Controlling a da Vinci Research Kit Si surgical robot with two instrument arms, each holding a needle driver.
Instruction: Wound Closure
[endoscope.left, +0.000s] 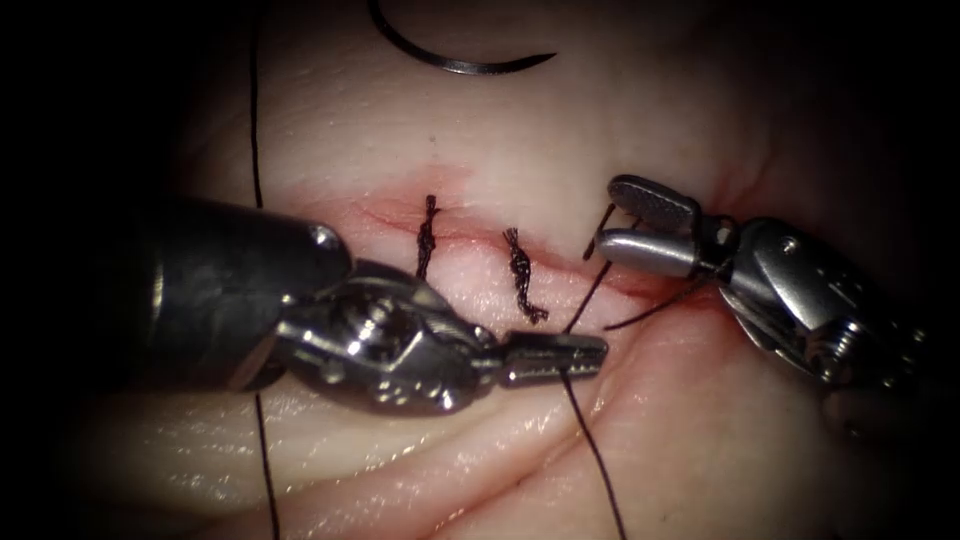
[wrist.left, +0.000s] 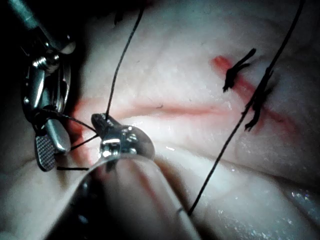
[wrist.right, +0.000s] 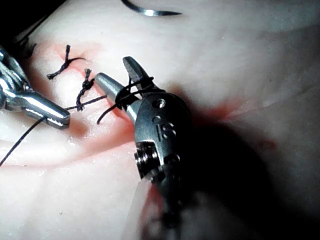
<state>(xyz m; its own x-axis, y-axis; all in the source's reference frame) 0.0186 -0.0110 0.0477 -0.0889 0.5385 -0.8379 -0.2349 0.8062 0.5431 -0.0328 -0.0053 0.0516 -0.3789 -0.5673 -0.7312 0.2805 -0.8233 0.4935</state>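
Thread (endoscope.left: 585, 300) is running from the left tool (endoscope.left: 590, 357), whose jaws are clamping it, to the right tool (endoscope.left: 625, 225), looping around its parted, empty jaws. Needle (endoscope.left: 455, 60) is lying free on the tissue (endoscope.left: 520, 130) beyond the cut (endoscope.left: 470, 240), beside two knots (endoscope.left: 520, 275).

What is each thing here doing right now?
Left end effector: shut on the thread.
Right end effector: open, thread looped around it.
Needle: lying free on the tissue, above the cut.
Two stitches: tied.
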